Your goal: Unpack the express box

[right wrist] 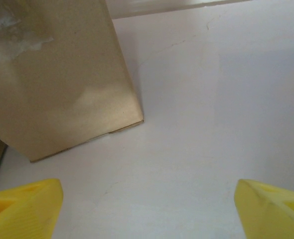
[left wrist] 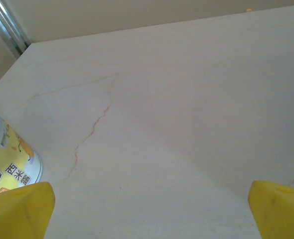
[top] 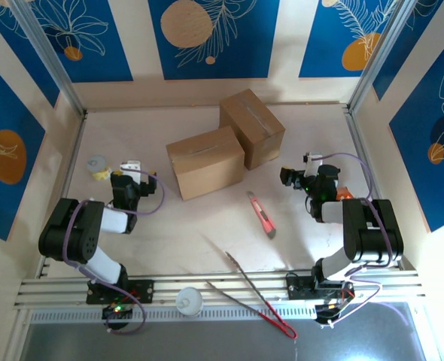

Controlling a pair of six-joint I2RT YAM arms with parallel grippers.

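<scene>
Two brown cardboard express boxes stand mid-table, each with a strip of tape along its top. The nearer box [top: 205, 162] is left of the farther box [top: 252, 128], and the two touch at a corner. My right gripper [top: 309, 161] hovers to the right of them, open with nothing between its yellow fingertips [right wrist: 25, 206]. A box side and corner [right wrist: 57, 74] fill the upper left ahead of the right gripper [right wrist: 149, 211]. My left gripper [top: 134, 167] is left of the boxes, open [left wrist: 152, 219] over bare table.
A small yellow-labelled cup [top: 97, 167] [left wrist: 10, 167] stands just left of the left gripper. A red utility knife [top: 265, 215] lies in front of the boxes. Long red-tipped tongs [top: 256, 297] and a white cup [top: 190, 301] lie near the front rail.
</scene>
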